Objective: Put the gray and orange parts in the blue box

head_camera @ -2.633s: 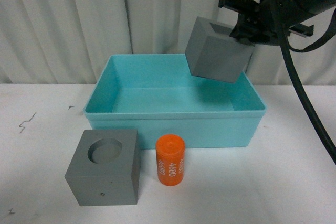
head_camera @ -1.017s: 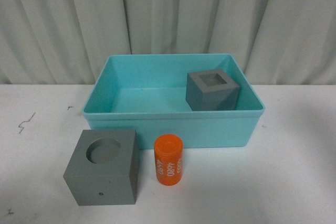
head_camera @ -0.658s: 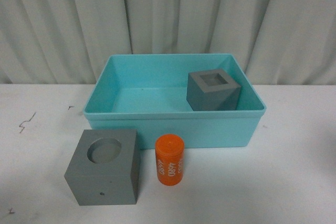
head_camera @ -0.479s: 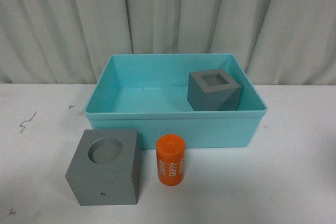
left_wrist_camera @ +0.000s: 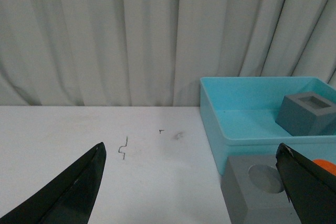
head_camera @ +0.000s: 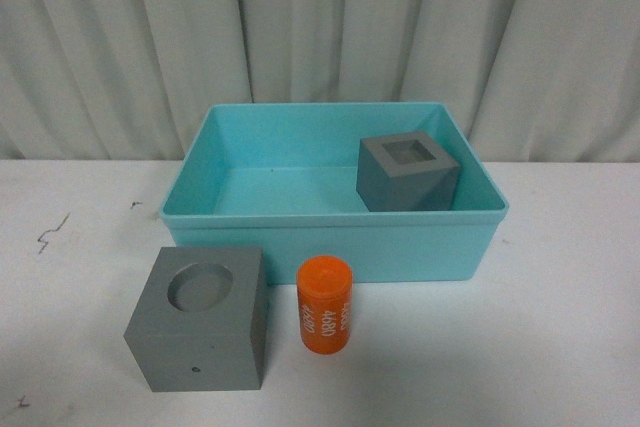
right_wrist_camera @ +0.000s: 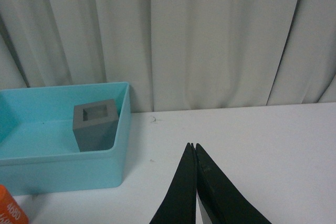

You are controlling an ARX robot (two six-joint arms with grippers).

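On the white table (head_camera: 560, 347) before the light turquoise plastic bin (head_camera: 330, 218), the matte gray round-recess cube (head_camera: 198, 319) and the small orange cylinder with white digits (head_camera: 326, 304) were found. The gray square-recess cube (head_camera: 408, 174) was inside. All were judged rigid and light, the cube best gripped across flat faces and the cylinder across its sides. The left gripper (left_wrist_camera: 190, 149) was spread wide, empty; the right gripper (right_wrist_camera: 192, 146) was pinched together on nothing.

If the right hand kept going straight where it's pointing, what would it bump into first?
Probably the curtain: the right hand points across bare table toward it. The blue box sits off to one side, out of that line.
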